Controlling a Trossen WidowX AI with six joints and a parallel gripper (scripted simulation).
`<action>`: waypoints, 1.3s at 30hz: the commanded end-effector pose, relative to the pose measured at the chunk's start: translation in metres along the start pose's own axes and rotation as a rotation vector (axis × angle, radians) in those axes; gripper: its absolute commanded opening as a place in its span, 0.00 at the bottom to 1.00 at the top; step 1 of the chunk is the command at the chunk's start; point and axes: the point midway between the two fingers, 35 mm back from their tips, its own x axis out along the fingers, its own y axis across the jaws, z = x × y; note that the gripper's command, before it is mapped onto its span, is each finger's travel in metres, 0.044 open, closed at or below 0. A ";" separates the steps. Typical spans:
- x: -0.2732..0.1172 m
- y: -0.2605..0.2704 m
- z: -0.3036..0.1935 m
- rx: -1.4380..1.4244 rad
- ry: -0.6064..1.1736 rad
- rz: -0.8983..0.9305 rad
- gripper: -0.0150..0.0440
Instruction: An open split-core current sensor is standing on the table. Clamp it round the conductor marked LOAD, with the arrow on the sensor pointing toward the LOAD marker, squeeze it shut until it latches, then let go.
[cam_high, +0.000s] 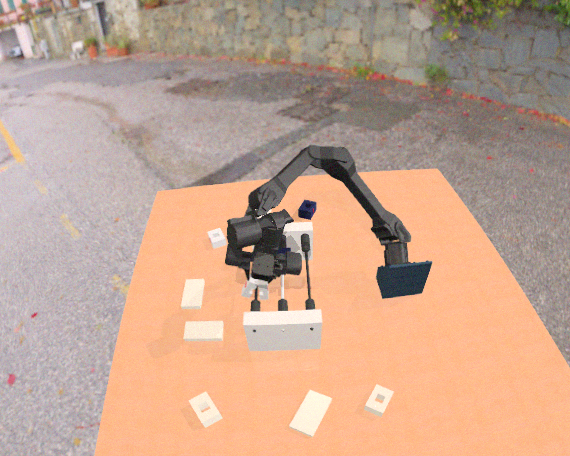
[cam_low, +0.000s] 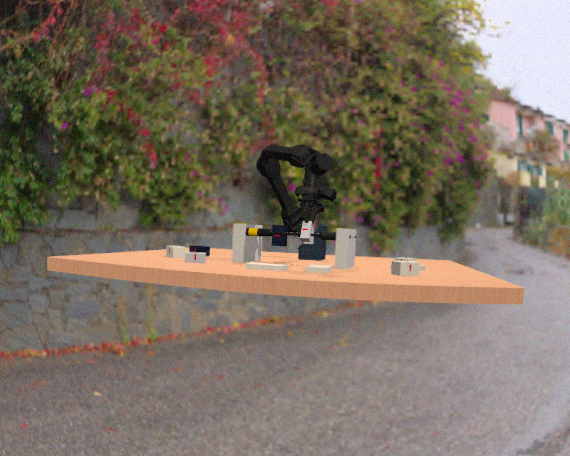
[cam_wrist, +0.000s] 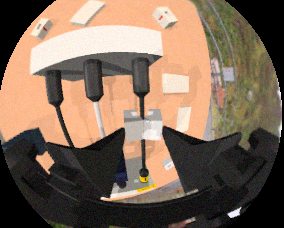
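Note:
My gripper is shut on the light grey split-core sensor. The sensor is at the height of the outer black conductor, which runs from the yellow LOAD collar. In the wrist view the conductor shows beyond and below the sensor, in line with the gap between its halves. Whether the sensor is latched cannot be told. A short red mark shows on its side; its direction is too small to read.
White end blocks hold three parallel conductors. A navy sensor is by the middle one. Another navy block lies behind. Cream slabs and holed white blocks lie around.

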 end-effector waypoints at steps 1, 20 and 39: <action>0.005 0.000 0.000 -0.007 0.004 -0.005 0.25; 0.005 0.000 0.000 0.000 0.001 0.000 0.25; 0.005 0.000 0.000 0.000 0.001 0.000 0.25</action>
